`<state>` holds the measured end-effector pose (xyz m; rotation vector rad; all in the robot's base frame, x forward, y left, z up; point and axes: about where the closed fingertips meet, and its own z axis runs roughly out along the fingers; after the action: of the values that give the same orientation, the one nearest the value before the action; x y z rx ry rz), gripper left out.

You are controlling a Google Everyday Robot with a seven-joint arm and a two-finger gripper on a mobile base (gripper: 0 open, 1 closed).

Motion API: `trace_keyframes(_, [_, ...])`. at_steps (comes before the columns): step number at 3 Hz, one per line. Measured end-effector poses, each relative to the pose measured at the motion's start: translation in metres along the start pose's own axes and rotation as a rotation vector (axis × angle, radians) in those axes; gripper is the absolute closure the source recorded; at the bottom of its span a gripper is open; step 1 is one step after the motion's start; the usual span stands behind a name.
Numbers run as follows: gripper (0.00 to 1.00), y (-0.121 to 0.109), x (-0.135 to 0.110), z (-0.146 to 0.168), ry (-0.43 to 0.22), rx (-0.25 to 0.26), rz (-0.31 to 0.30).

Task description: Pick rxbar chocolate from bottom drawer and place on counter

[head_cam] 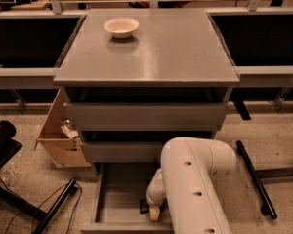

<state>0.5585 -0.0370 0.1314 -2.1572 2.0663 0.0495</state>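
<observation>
The grey bottom drawer stands pulled open at the foot of the cabinet. The black rxbar chocolate lies flat on its floor near the front right, mostly hidden behind my arm. My gripper reaches down into the drawer over the bar. The white arm covers the drawer's right side. The grey counter tops the cabinet.
An off-white bowl sits on the counter's back left. Two wider drawer fronts are shut above the open one. A cardboard box stands left of the cabinet. Black chair legs and cables lie on the floor at left, a black bar at right.
</observation>
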Motion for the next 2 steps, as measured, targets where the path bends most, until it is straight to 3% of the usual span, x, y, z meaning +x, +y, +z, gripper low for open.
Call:
trace_keyframes(1, [0.16,0.000,-0.007,0.029,-0.010,-0.054,0.022])
trace_keyframes(2, [0.39,-0.003,-0.007,0.041,-0.017,-0.086,0.048])
